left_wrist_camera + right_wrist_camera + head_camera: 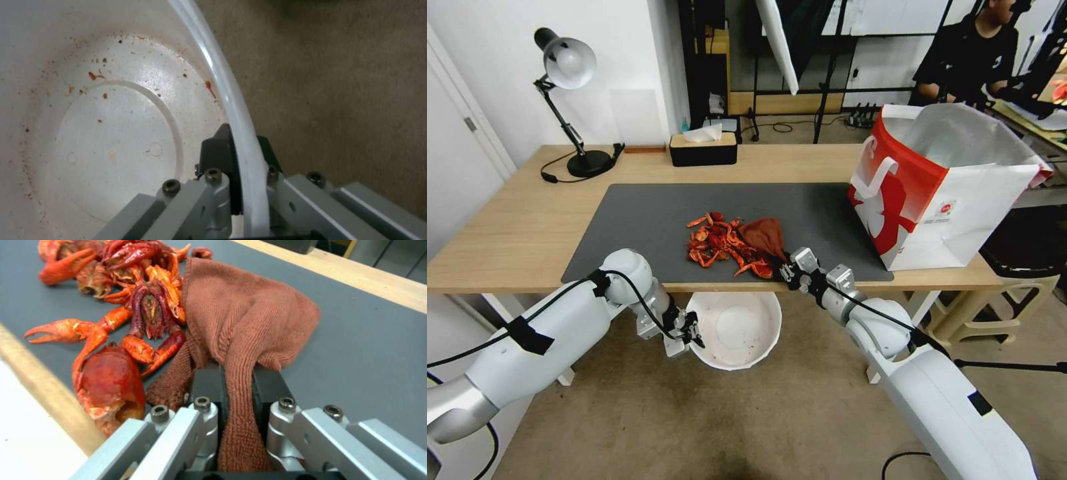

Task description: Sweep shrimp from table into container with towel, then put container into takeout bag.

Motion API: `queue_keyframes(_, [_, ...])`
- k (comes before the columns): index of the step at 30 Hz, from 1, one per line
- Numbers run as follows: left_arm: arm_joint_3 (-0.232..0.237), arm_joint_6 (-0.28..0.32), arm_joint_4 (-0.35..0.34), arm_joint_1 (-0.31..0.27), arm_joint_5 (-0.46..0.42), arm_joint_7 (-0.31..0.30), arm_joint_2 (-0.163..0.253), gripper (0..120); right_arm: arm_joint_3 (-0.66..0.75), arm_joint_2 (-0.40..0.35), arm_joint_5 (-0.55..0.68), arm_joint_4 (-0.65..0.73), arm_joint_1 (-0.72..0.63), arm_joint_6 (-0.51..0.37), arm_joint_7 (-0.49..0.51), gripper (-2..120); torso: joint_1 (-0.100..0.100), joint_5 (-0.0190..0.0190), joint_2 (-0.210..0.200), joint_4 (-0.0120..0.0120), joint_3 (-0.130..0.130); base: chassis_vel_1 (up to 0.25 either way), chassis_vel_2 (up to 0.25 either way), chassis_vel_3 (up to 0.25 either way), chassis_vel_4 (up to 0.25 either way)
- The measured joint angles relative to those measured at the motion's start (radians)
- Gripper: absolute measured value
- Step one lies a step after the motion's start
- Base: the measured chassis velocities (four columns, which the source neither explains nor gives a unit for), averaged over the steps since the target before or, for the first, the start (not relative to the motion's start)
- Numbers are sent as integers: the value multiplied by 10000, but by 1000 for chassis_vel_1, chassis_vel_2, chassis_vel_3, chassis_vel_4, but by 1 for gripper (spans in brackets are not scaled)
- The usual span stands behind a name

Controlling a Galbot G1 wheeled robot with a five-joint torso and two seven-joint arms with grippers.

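From the head view, the shrimp [720, 245] lie in a pile on the dark mat [647, 220], close to the near edge of the table [507, 227]. The brown towel [766, 235] sits just to the right of the pile, touching it. The right gripper [788, 270] holds the towel at the near edge, so the shrimp lie to its left and a bit far. The container [735, 329] hangs below the table edge, near and just under the pile. The left gripper [692, 333] holds it by its left rim. So the shrimp need to go toward the near edge to drop in. The takeout bag [940, 193] stands open on the right of the table, well apart from the pile. A black tissue box [703, 149] and a lamp [568, 100] stand at the far side, out of the way.

In the left wrist view, the left gripper [238, 153] pinches the container's white rim [231, 100] between its black pads. The container holds only small red crumbs.

In the right wrist view, the right gripper [238, 386] is pressed on a fold of the towel [249, 316]. The shrimp [133, 303] touch the towel's side, and one big shell lies right at the table's wooden edge [40, 386].
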Motion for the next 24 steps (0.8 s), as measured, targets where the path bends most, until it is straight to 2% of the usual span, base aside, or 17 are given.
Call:
queue_keyframes(15, [51, 2, 116, -175, -107, 5, -16, 0, -79, -66, -160, 683, -448, -95, 79, 7, 1, 0, 0, 0, 1, 0, 0, 0, 0])
queue_keyframes(18, [259, 182, 171, -246, -498, 114, 47, 0, -57, -82, -265, 921, -633, -135, 125, 7, 1, -1, -1, 0, 1, 0, 0, 0, 0])
queue_keyframes(24, [269, 173, 178, -265, -425, 136, 34, 0, -47, -89, -360, 1131, -837, -138, 149, 7, 2, 0, 0, 0, 1, 0, 0, 0, 0])
